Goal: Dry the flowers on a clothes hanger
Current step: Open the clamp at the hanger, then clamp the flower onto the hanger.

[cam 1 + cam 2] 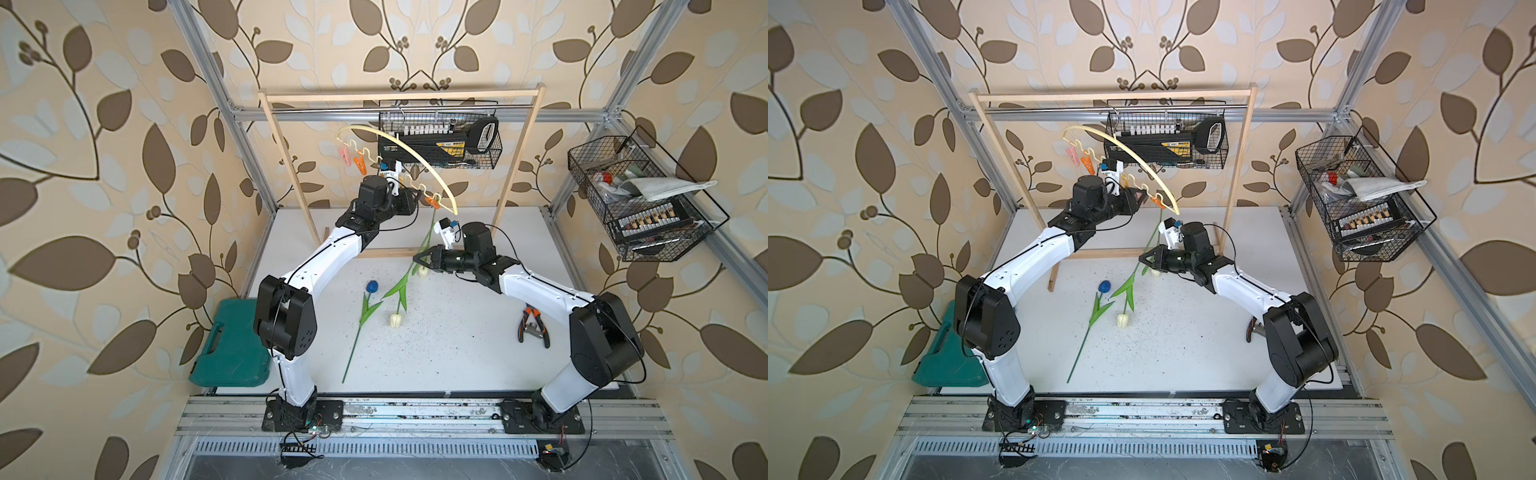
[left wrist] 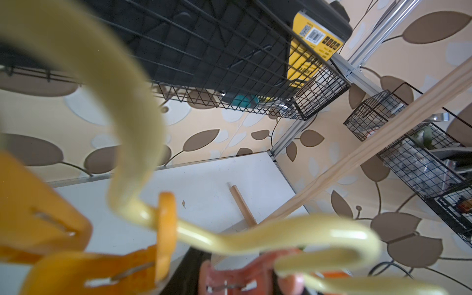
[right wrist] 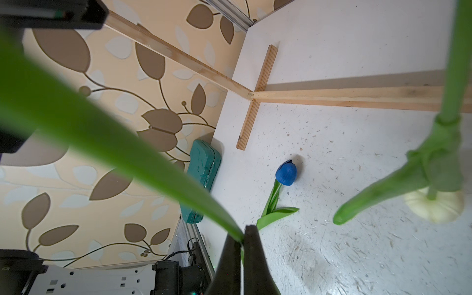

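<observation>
The wooden rack [image 1: 399, 96] stands beyond both claws. The pale yellow clothes hanger [image 2: 145, 122] hangs inside it, its wavy bar right at the left claw [image 1: 413, 195]. That claw is up among the clothespins with its jaws partly open, though I cannot tell whether they have a pin. The right claw [image 1: 415, 259], lower down, is pinched fully shut on the thin green stem of a cream-white tulip [image 1: 395, 320], whose head dangles below it. A second cream tulip [image 1: 423, 272] hangs head-down just under that claw. Its stem rises toward the orange clothespin [image 1: 432, 202] beside the left claw, though whether that pin grips it is unclear. The blue tulip [image 1: 372, 286] lies on the table [image 1: 457, 353], well apart from both claws. The step looks like clipping. A pin's mouth should be squeezed wide before the right claw lifts the stem tip squarely in, because the stem bends and the hanger will likely swing at any nudge.
</observation>
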You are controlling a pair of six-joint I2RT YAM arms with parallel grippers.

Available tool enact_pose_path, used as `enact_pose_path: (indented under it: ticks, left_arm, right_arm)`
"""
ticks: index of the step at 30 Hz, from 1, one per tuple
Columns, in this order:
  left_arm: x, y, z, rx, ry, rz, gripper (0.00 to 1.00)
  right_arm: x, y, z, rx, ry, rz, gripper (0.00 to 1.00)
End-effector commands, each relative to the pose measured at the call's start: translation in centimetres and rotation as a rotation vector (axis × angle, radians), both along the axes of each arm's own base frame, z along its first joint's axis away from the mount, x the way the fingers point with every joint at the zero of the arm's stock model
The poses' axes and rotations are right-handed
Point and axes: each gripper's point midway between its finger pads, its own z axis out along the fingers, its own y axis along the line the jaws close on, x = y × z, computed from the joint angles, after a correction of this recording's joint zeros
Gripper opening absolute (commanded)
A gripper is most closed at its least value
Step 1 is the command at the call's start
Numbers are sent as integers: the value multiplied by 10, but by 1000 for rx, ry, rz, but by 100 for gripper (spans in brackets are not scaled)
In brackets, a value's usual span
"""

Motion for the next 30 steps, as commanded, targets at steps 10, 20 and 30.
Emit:
enact_pose_path:
  ticks: [10, 20, 30]
  left_arm:
    - [-18, 1, 36, 0, -39, 4, 29]
    - [-31, 4, 40, 122, 67, -36, 28]
    - [-41, 10, 27, 175, 114, -49, 27]
  right_arm:
    - [10, 18, 14, -3, -54, 9, 0]
    - [3, 30, 10, -30, -70, 128, 0]
    - [20, 40, 25, 17, -75, 112, 0]
